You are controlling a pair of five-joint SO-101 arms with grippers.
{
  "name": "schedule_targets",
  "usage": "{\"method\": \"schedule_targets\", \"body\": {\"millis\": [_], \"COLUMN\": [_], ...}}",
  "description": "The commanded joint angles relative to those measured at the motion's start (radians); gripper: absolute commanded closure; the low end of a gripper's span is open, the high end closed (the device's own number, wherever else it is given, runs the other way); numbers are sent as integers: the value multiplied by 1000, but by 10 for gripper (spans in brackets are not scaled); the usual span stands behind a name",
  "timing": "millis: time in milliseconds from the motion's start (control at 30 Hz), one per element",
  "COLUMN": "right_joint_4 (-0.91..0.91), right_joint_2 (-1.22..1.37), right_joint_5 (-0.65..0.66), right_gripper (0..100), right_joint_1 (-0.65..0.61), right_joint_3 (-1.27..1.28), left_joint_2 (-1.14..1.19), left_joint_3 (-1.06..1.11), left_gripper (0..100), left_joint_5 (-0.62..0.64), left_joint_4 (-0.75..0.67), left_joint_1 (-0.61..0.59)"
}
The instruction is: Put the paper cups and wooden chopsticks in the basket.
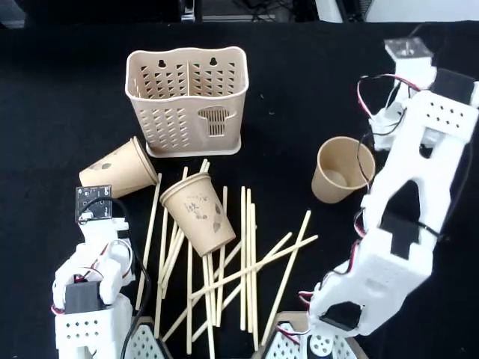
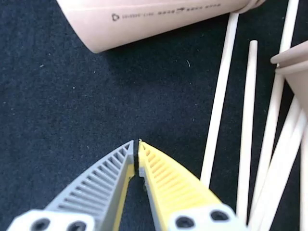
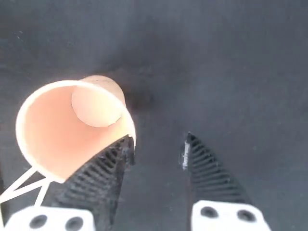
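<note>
Left gripper (image 2: 136, 143): grey and yellow fingers pressed together over black cloth (image 2: 72, 96), near a toppled tan paper cup (image 2: 144, 24). Right gripper (image 3: 158, 143): black fingers spread, one just beside the rim of an upright tan paper cup (image 3: 57, 134). Pale wooden chopsticks (image 1: 247, 254) lie scattered in front of the beige perforated plastic basket (image 1: 187, 97), another cup (image 1: 200, 211) atop them.

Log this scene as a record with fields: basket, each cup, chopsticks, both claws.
basket: upright, behind the clutter
left cup: on its side, near the basket's base
middle cup: on its side, atop chopsticks
right cup: beside the right claw
chopsticks: scattered on the table, outside the basket
left claw: shut, above bare table
right claw: open, holding nothing
</note>
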Motion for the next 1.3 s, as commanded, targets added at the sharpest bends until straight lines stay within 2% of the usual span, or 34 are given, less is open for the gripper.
{"method": "schedule_targets", "body": {"millis": [0, 167, 400, 467, 933, 1067, 1267], "right_joint_4": [9, 9, -11, -44, -437, -477, -499], "right_joint_2": [-157, -275, -309, -309, -309, -308, -306], "right_joint_5": [-74, -173, -184, -210, -582, -669, -733], "right_gripper": [823, 830, 828, 828, 828, 826, 826], "right_joint_1": [-84, -288, -655, -727, -930, -974, -1016], "right_joint_3": [-41, 87, 306, 340, 556, 579, 578], "left_joint_2": [-6, -6, -6, -6, -6, -6, -6], "left_joint_3": [16, 16, 16, 16, 16, 16, 16], "left_gripper": [964, 964, 964, 964, 964, 965, 966], "left_joint_5": [-3, -3, -3, -3, -3, -3, -3], "left_joint_4": [17, 17, 17, 17, 17, 17, 17], "left_joint_1": [4, 4, 4, 4, 4, 10, 10]}}
